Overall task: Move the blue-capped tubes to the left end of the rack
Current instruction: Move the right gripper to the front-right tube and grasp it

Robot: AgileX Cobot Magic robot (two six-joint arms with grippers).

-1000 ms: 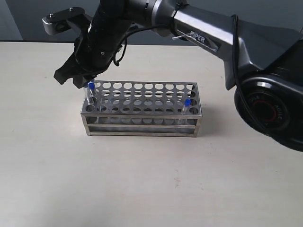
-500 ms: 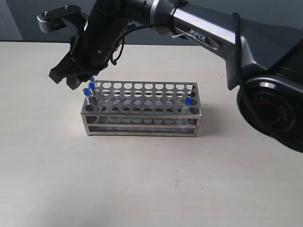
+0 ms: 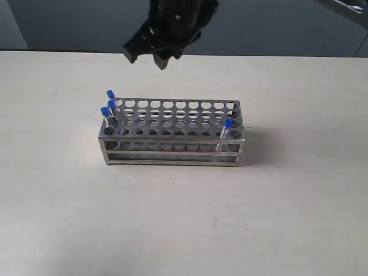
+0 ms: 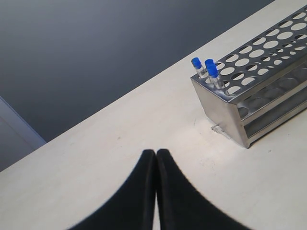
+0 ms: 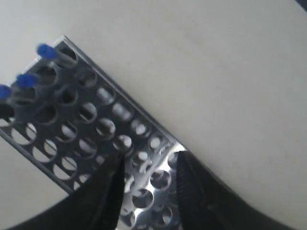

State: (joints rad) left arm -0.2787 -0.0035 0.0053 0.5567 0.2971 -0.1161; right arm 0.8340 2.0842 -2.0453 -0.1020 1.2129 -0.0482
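Observation:
The steel rack (image 3: 172, 133) stands mid-table. Three blue-capped tubes (image 3: 108, 109) stand in holes at its left end, seen too in the left wrist view as three tubes (image 4: 207, 72) and in the right wrist view as blue caps (image 5: 27, 79). A fourth blue-capped tube (image 3: 226, 130) leans in a front hole at the right end. My right gripper (image 3: 150, 57) hangs open and empty above and behind the rack; its fingers (image 5: 110, 187) frame the rack's holes (image 5: 144, 167). My left gripper (image 4: 156, 154) is shut and empty over the table, left of the rack (image 4: 259, 91).
The beige table (image 3: 184, 218) spreads around the rack. A dark wall (image 3: 69, 23) runs behind the table's far edge. The rack's other holes stand empty.
My right gripper has let go of a tube at the rack's left end, then risen and swung right along the rack. Three blue caps now stand there.

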